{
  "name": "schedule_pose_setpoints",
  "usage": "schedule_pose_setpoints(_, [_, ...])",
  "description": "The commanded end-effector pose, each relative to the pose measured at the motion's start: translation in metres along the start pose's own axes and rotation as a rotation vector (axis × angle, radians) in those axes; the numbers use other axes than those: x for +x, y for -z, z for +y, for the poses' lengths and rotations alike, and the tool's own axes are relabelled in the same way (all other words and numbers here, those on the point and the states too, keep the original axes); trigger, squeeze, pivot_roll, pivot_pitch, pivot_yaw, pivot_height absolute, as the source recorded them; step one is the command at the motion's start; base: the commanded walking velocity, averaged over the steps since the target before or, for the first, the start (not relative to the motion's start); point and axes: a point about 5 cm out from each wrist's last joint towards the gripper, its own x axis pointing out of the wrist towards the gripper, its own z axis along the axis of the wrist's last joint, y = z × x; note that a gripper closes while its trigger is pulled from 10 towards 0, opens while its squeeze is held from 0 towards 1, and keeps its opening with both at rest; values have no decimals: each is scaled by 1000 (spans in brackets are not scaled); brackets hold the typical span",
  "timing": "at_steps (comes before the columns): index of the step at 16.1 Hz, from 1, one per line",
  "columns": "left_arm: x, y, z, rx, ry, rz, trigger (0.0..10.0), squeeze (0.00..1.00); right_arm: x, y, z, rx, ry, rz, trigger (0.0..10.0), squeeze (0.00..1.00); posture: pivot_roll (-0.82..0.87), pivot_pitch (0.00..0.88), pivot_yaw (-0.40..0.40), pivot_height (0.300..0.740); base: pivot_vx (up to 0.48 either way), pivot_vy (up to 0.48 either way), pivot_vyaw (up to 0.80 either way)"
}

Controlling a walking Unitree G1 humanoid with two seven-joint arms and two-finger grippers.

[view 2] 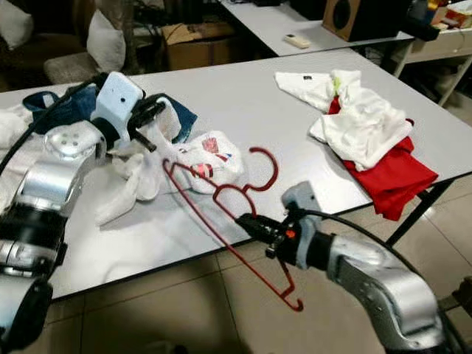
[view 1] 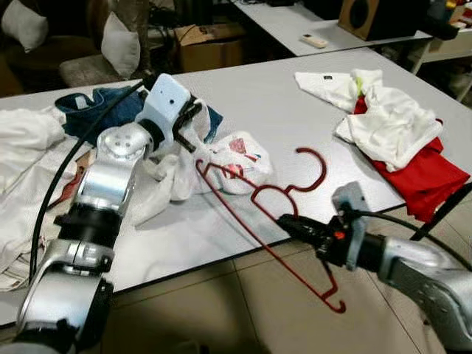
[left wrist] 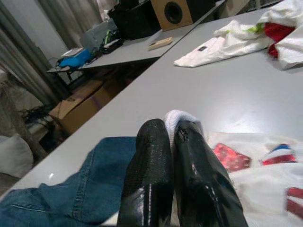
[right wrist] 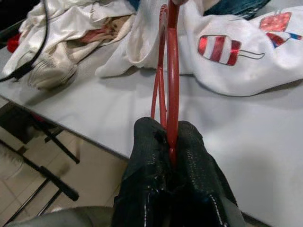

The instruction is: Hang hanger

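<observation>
On table — right claw grips hanger | left claw pinches white shirt

Left arm: silver, raised from the near left and bent forward over the table, wrist angled toward the right. Left gripper: black fingers pressed together on a fold of white cloth. Right arm: reaches in from the near right, held low beyond the table's near edge. Right gripper: fingers clamped on the red hanger, pointing left.
</observation>
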Motion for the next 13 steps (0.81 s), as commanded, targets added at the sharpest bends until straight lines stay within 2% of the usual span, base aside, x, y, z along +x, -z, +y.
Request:
schedule_pose_setpoints(1, [1, -7, -4, 2, 17, -19, 0, 0, 2, -2, -1, -13, 8, 3, 10000, 0, -111, 0, 3, 740, 0, 0, 0])
schedule_pose_setpoints(4, [0, -3, -9, 17, 19, -9, 0, 0, 5, -7, -1, -7, -4, -22, 10000, 0, -110, 0, -4, 740, 0, 0, 0])
schedule_pose_setpoints(7, [0, 5, -4, 81, -37, 39, 0, 0, -3, -8, 3, -25, -36, -21, 10000, 0, -125, 0, 2, 740, 0, 0, 0])
schedule_pose_setpoints(10, [2, 4, -2, 105, -49, 45, 0, 0, -8, -10, 3, -32, -40, -19, 10000, 0, -135, 0, 9, 740, 0, 0, 0])
schedule_pose_setpoints(13, [5, -6, -11, 92, 13, 9, 0, 0, -5, -10, 3, -30, -43, -24, 10000, 0, -129, 0, 10, 740, 0, 0, 0])
